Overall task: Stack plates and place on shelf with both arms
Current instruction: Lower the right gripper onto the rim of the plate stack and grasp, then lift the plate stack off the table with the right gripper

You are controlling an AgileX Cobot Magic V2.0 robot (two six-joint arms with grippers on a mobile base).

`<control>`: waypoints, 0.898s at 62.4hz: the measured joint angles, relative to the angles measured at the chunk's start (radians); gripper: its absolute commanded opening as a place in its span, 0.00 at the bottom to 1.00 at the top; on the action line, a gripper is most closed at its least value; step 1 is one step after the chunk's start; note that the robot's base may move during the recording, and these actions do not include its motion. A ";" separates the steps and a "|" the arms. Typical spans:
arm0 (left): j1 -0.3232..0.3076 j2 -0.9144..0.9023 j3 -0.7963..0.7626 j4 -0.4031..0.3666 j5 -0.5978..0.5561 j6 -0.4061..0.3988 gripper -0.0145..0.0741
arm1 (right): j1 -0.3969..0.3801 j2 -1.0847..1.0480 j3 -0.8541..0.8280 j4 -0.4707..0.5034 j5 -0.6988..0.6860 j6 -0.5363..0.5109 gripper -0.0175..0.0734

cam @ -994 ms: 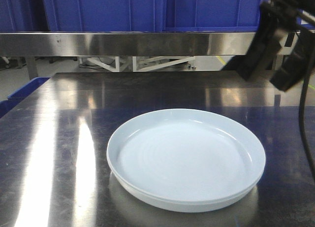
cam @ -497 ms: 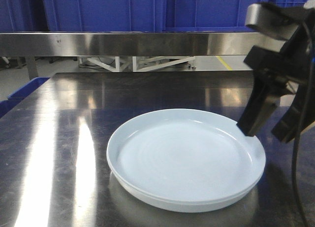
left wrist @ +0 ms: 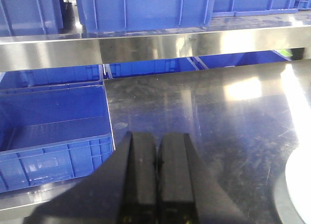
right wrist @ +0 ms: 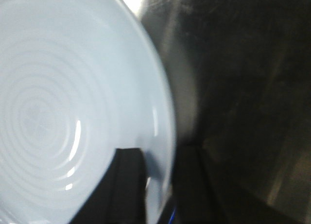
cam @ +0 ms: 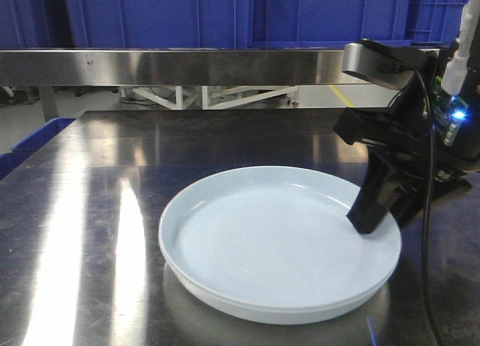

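The dark steel tabletop (cam: 90,211) threw back bright glare, with the shelf (cam: 187,67) beam across its far edge and blue crates (cam: 187,16) above it. The stacked plates (cam: 277,248) sat mid-table. The right gripper (right wrist: 159,158) stood open astride their right rim, while the left gripper (left wrist: 157,141), closed and empty, hovered near another crate (left wrist: 53,131).

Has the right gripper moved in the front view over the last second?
Yes. The right gripper has dropped from level with the shelf beam, down and leftward, and its fingers now straddle the right rim of the plates.
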 measured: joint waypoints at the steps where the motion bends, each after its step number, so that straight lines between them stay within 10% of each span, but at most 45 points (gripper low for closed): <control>1: 0.000 0.000 0.000 0.000 0.001 0.000 0.26 | 0.000 0.001 0.000 0.000 0.000 0.000 0.26; 56: 0.000 0.000 0.000 0.000 -0.015 0.000 0.26 | 0.000 -0.440 0.006 0.002 -0.109 -0.005 0.25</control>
